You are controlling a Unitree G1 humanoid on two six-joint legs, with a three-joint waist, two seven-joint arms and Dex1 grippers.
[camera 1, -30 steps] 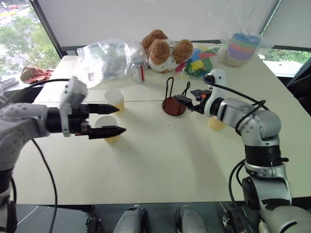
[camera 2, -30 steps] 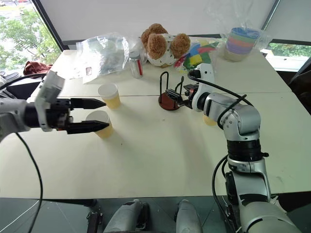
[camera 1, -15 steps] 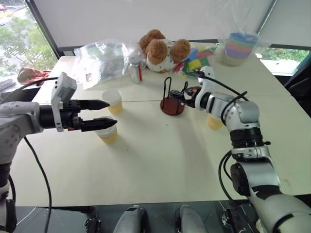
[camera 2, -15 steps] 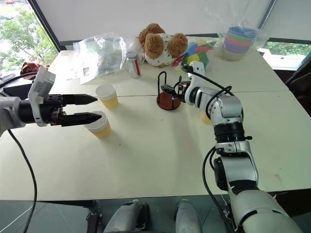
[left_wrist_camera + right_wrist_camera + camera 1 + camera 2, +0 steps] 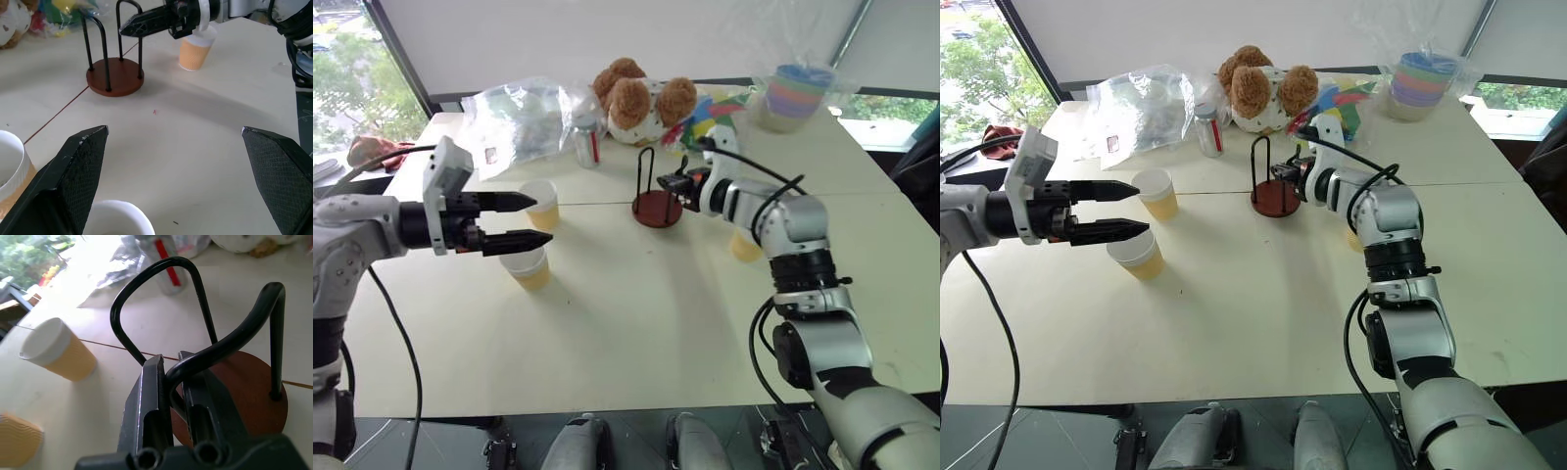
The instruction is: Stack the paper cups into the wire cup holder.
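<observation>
Near the upper centre of the left eye view, the small wire cup holder point(image 5: 657, 196), a reddish-brown disc base with two thin black upright loops, stands on the cream table point(image 5: 636, 323) with its long axis vertical and its open top facing up. The right gripper point(image 5: 672, 183) reaches in from the right and is clenched on the top of the nearer loop, as the right wrist view shows with the black wire pinched between its two fingers point(image 5: 151, 401); I judge this hold is meant to steady or reposition the holder so cups can be dropped in from above. Toward the left of the frame the left gripper point(image 5: 527, 217) hovers with its fingers spread wide and nothing between them, pointing roughly level toward the centre, just above two of the tapered paper cups with white rims and yellow-orange bands: one upright cup point(image 5: 541, 203) behind it and another point(image 5: 528, 267) below it, both mouth up. That spread looks like readiness to take a cup. A third paper cup point(image 5: 745, 245) stands at centre right, partly hidden behind the right arm. No cup is in the holder yet.
</observation>
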